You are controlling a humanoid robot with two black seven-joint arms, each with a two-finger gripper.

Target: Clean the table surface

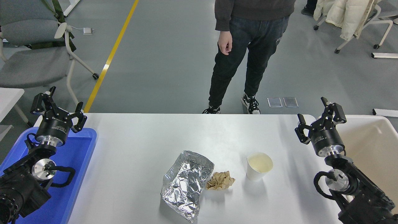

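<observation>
The table surface [130, 161] is seen filling the lower half of the view, white and matte, running from the blue tray [81, 174] at the left to the cream-white bin [373, 146] at the right.

Three items are noted on it, grouped near the middle and towards the near edge. A crumpled piece of foil wrapping [186, 183] is lying on the table. Just right of it, touching or nearly so, a wad of brown crumpled paper [220, 181] is found. Further right, apart from the wad, a white paper cup [259, 166] is standing upright; its inside looks pale, and whether anything is in it cannot be told.

The left gripper [59, 110] is held above the far end of the blue tray, fingers spread apart, nothing between them. The right gripper [320, 115] is held over the table's right edge, beside the bin, fingers likewise spread apart and holding nothing. It is well apart from the cup.

At the far side a person [248, 46] in dark clothes is standing on the grey floor, one hand [225, 43] hanging loose. A grey chair [34, 49] is noted far left, and a chair draped with a pale coat [345, 15] far right.
</observation>
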